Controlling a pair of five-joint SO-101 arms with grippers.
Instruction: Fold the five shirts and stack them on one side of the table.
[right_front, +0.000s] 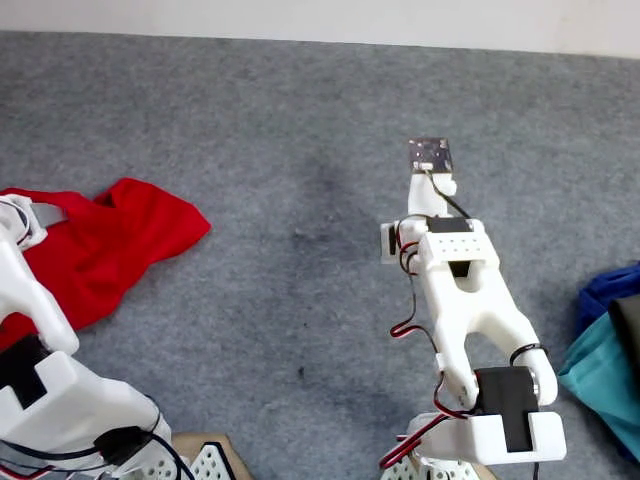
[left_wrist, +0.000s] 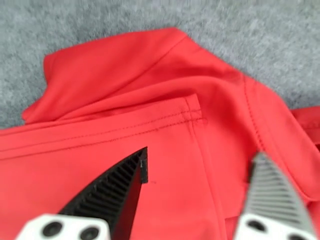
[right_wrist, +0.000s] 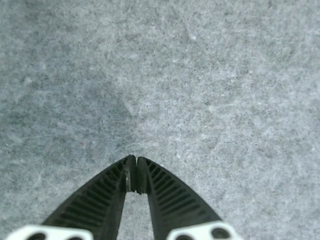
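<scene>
A red shirt (right_front: 110, 245) lies crumpled at the table's left edge. In the left wrist view its hem and a fold (left_wrist: 150, 100) spread under my left gripper (left_wrist: 200, 170), which hovers open just above the cloth with nothing between its fingers. The left arm (right_front: 30, 300) rises from the near left corner over that shirt. The right arm (right_front: 460, 290) stretches up the middle right of the table. My right gripper (right_wrist: 134, 167) is shut and empty over bare grey felt (right_wrist: 200, 75). A dark blue shirt (right_front: 608, 290) and a teal shirt (right_front: 610, 385) lie bunched at the right edge.
The table is covered in grey felt (right_front: 300, 130), bare across the middle and back. A black object (right_front: 628, 325) rests on the shirts at the right edge. The arms' bases and red-black cables (right_front: 420, 300) stand along the near edge.
</scene>
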